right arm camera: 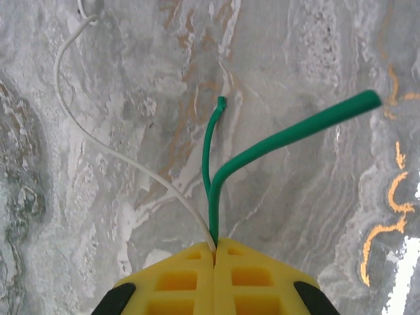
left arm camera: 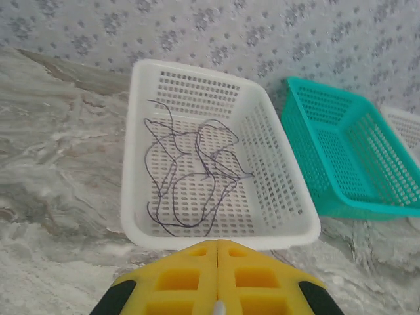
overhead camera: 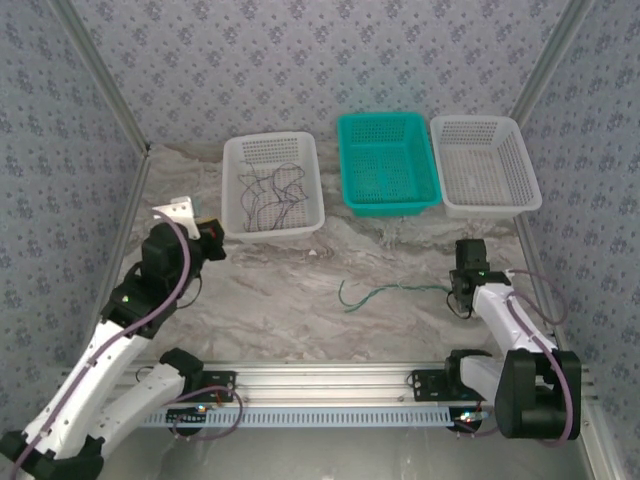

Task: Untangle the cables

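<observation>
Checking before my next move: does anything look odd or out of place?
Yes. The right gripper is shut on a green cable and a white cable at once, pinched together rather than apart, both trailing loose over the table.

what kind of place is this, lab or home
Most likely a robot test cell, not a home: patterned walls box in a marble-look table, the left arm and right arm are bolted to a rail, and a teal basket sits between a left white basket and a right white basket.

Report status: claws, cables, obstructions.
Left claw shut, empty, facing white basket. Purple cables tangled inside it. Right claw shut on green and white cables. No obstruction seen.
</observation>
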